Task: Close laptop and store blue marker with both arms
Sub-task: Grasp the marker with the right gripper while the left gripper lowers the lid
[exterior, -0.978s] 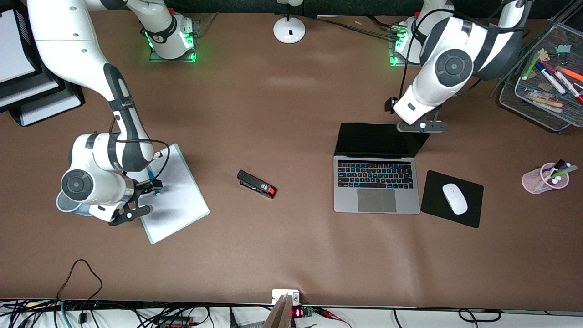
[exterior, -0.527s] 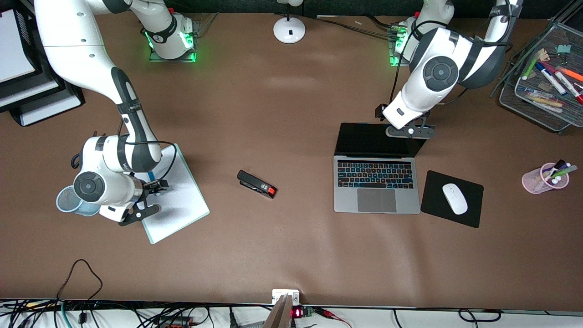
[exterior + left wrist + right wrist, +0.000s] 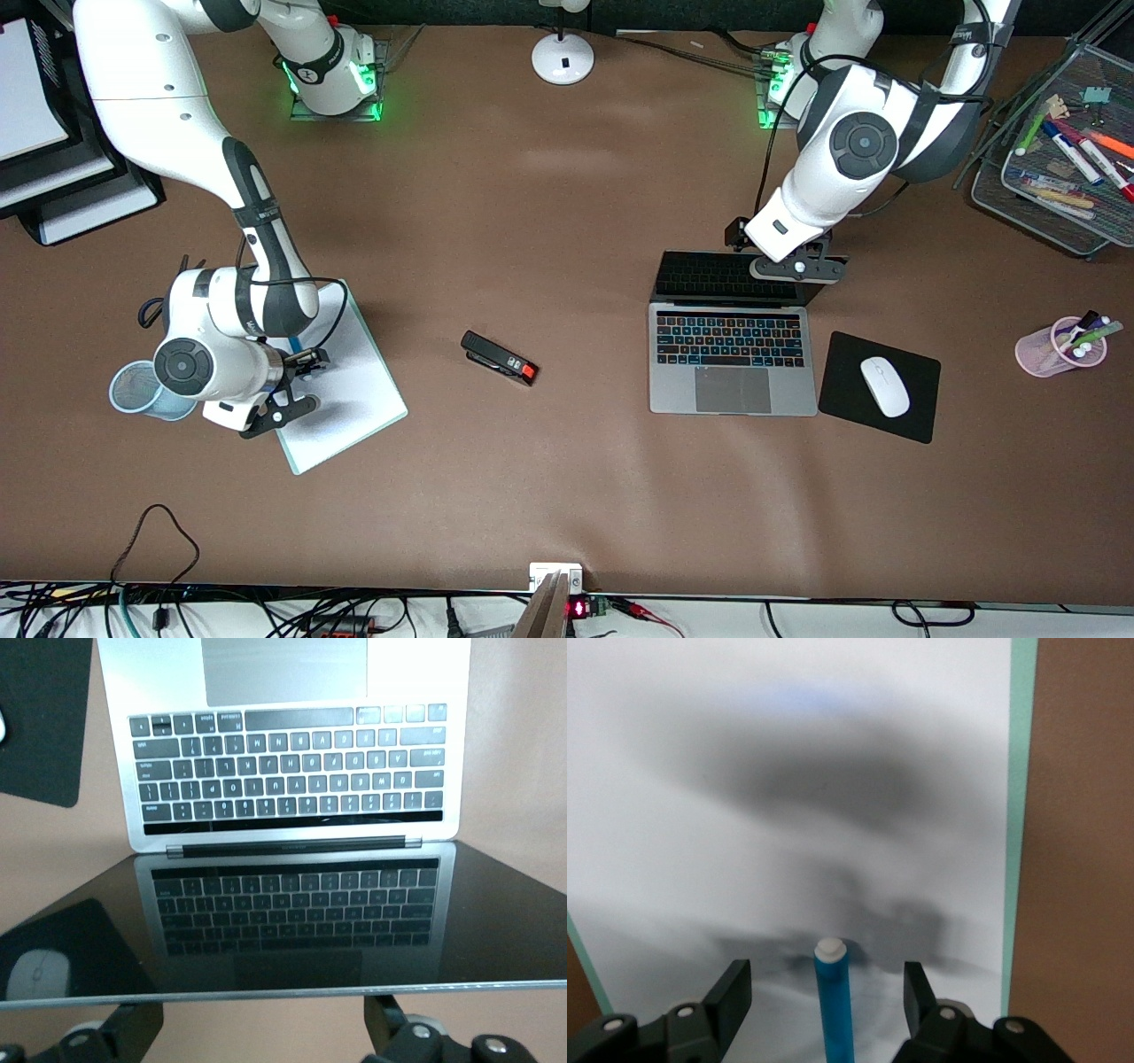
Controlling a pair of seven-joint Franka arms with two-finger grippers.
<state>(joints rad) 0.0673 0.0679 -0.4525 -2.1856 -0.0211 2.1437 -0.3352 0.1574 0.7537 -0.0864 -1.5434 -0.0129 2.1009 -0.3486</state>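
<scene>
Silver-grey slim laptop (image 3: pixel 732 354) could be slid by the left hand (image 3: pixel 796 268), grip state untellable; light-blue marker (image 3: pixel 833 1010) sits loose between the closing right hand (image 3: pixel 824 1001), easily knocked away

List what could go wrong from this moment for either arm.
1. The left gripper pushes the laptop lid near the middle of its top edge; it might slip off and let the lid drop.
2. The open right gripper straddles the blue marker near its white end on the whiteboard; an end grasp could let it pivot or roll away.
</scene>
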